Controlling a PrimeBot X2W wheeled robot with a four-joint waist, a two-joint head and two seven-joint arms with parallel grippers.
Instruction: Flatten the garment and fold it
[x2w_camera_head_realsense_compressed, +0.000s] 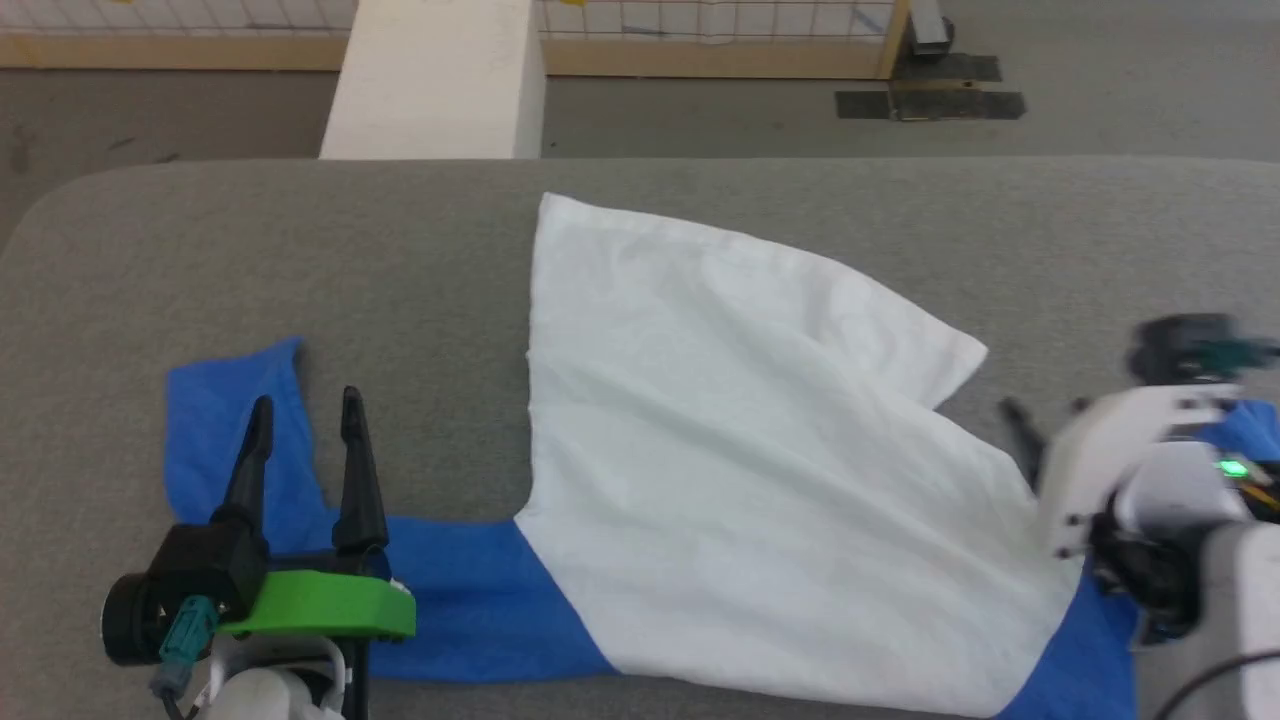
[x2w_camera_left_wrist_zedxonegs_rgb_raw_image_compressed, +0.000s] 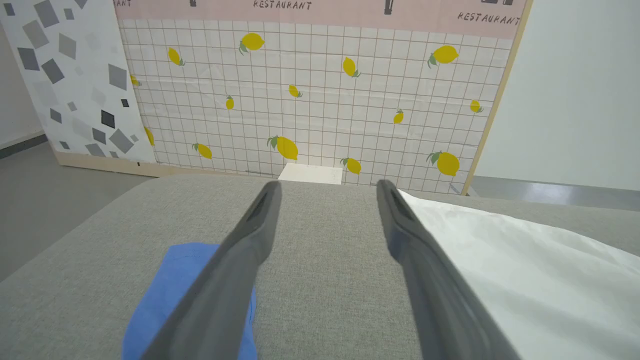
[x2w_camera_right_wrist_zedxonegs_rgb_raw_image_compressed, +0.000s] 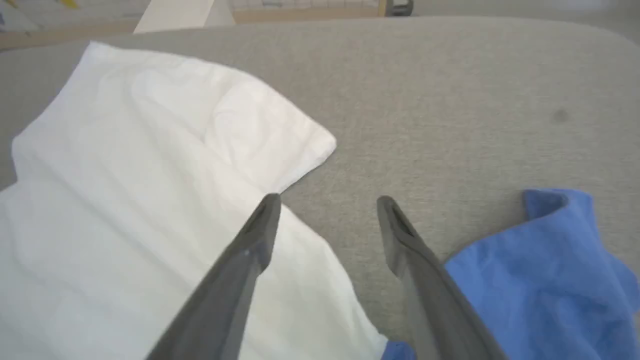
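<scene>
The garment (x2w_camera_head_realsense_compressed: 740, 450) lies on the grey table (x2w_camera_head_realsense_compressed: 300, 250), its white body spread across the middle with the far right corner folded over. One blue sleeve (x2w_camera_head_realsense_compressed: 220, 430) bends along the near left, and the other blue sleeve (x2w_camera_head_realsense_compressed: 1085, 660) bunches at the near right. My left gripper (x2w_camera_head_realsense_compressed: 307, 405) hovers open over the left sleeve (x2w_camera_left_wrist_zedxonegs_rgb_raw_image_compressed: 185, 290), with bare table between its fingers (x2w_camera_left_wrist_zedxonegs_rgb_raw_image_compressed: 328, 187). My right gripper (x2w_camera_head_realsense_compressed: 1045, 412) is open and empty (x2w_camera_right_wrist_zedxonegs_rgb_raw_image_compressed: 328, 200) at the white body's right edge (x2w_camera_right_wrist_zedxonegs_rgb_raw_image_compressed: 150, 200), and the blue sleeve (x2w_camera_right_wrist_zedxonegs_rgb_raw_image_compressed: 540, 270) lies to its right.
Beyond the table's far edge stands a white block (x2w_camera_head_realsense_compressed: 435, 80). Behind it runs a lemon-patterned grid wall panel (x2w_camera_left_wrist_zedxonegs_rgb_raw_image_compressed: 310, 90) on a wooden base. Grey floor surrounds the table, whose far left corner is rounded.
</scene>
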